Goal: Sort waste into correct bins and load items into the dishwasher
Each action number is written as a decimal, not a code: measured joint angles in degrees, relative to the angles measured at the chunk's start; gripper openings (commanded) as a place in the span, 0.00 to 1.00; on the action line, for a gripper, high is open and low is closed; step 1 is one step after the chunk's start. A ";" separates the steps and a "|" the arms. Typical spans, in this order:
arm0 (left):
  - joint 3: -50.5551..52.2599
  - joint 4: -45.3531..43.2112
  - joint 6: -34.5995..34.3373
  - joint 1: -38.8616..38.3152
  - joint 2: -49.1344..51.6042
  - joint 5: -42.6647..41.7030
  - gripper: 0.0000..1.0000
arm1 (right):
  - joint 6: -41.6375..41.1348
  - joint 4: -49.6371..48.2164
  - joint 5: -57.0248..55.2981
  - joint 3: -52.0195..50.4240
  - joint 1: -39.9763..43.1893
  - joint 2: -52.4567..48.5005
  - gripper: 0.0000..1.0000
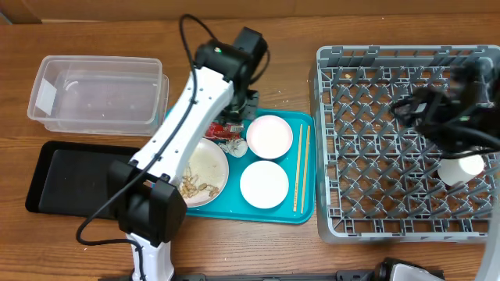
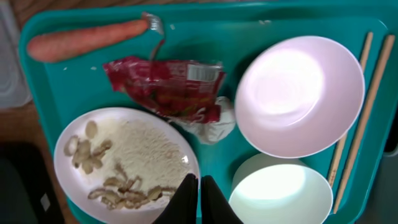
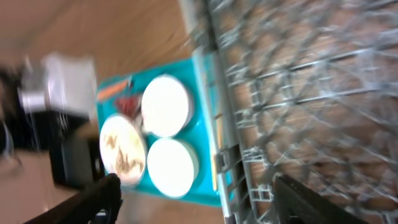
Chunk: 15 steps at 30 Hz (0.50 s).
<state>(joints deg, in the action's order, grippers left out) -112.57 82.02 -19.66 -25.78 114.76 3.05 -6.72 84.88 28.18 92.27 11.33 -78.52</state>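
My left gripper (image 2: 199, 182) hovers shut with nothing between its fingers, over the gap between the scrap plate (image 2: 124, 149) and a white bowl (image 2: 280, 193). Beige food scraps (image 2: 118, 190) lie on that plate. Farther along the teal tray (image 2: 186, 37) lie an orange carrot (image 2: 87, 37), a crumpled red wrapper (image 2: 165, 87) and a pale foil ball (image 2: 214, 124). A pinkish bowl (image 2: 298, 93) and wooden chopsticks (image 2: 357, 118) sit to the right. My right gripper (image 3: 198, 180) is open and empty above the grey dish rack (image 1: 406, 140). A white cup (image 1: 461, 166) sits in the rack.
The clear tub (image 1: 98, 94) stands at the back left, and the black tray (image 1: 70, 176) lies in front of it. The teal tray (image 1: 234, 209) sits between these bins and the rack. The right arm shows blurred in the overhead view.
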 measured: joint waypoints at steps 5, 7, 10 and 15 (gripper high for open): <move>-3.19 3.32 -3.54 6.34 -5.20 -0.26 0.47 | -0.57 -3.96 -1.33 -4.37 -15.39 -1.86 0.62; -4.13 5.22 -5.07 9.44 -9.20 -0.26 1.00 | -1.81 -6.73 -2.75 -6.08 -20.63 -3.67 0.62; -4.79 7.56 -6.19 13.03 -13.68 -0.15 1.00 | -2.97 -10.43 -3.82 -7.87 -26.10 -6.91 0.60; -5.22 12.44 -7.26 17.59 -17.05 0.02 1.00 | -10.16 -17.31 -10.49 -9.51 -32.33 -13.70 0.57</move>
<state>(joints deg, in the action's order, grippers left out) -117.80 94.45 -26.92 -8.19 97.71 3.07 -16.88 67.57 17.69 82.76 -20.99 -92.23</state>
